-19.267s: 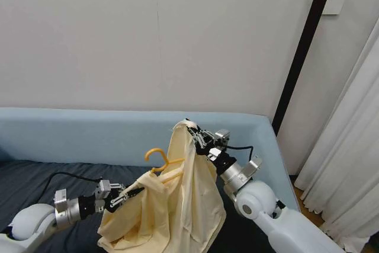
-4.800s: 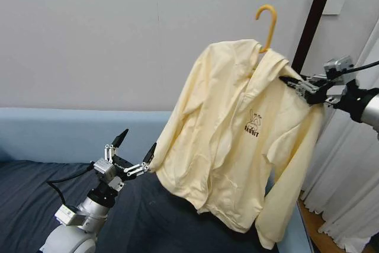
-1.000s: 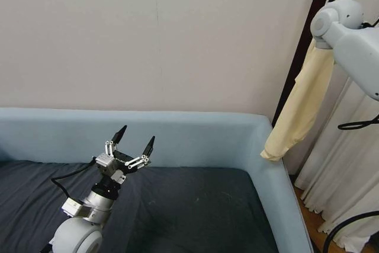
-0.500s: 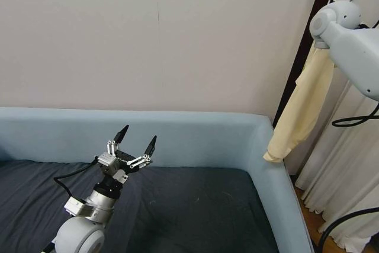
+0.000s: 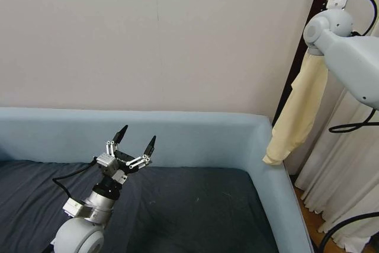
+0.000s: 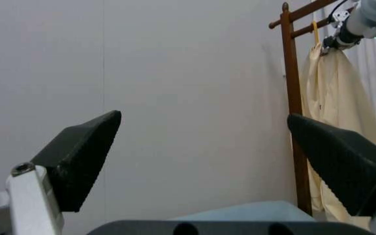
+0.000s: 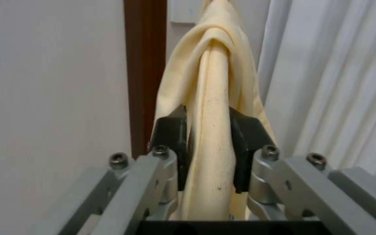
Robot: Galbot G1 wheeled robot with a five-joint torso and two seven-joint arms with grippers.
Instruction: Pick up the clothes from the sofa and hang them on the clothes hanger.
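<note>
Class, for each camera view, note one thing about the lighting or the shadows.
Head view: the wall is evenly lit, without glare, while the sofa cushion reads dark. Left wrist view: the left gripper, jaws open, stands dark against the bright wall. Right wrist view: the right gripper is opening its jaws around the cream garment, whose folds carry soft shading.

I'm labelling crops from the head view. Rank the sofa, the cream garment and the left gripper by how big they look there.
1. sofa, across the lower frame.
2. cream garment, hanging by the rack post, between the opening jaws of the right gripper.
3. left gripper, open over the sofa; nearer the camera, yet clearly smallest.
</note>
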